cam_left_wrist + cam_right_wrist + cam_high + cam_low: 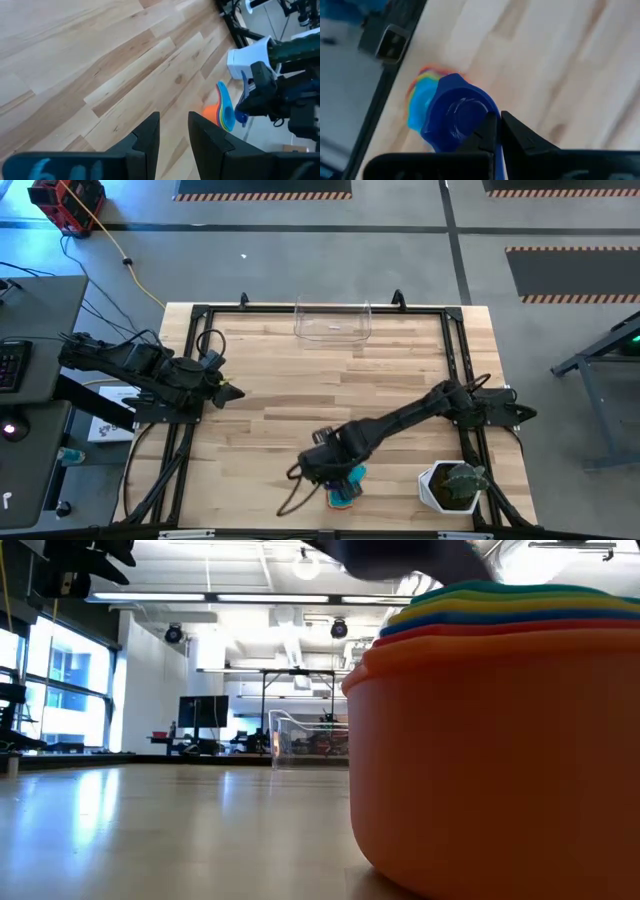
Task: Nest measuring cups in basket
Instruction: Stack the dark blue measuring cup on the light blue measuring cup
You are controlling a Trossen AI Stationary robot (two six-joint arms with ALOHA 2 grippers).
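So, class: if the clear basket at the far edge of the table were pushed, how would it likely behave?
The basket looks thin-walled and see-through, so it is probably light and would slide easily on the smooth wooden table. Its low, wide shape suggests it would skid rather than tip. It appears empty, so nothing weighs it down.

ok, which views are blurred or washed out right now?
Right wrist view: motion-smeared, blue cup and table soft. Low view: orange cup fills the right half of the frame, windows and ceiling lights blown out. High and left wrist views: reasonably sharp.

Right hand (496,131) closed; left hand (172,131) parted.
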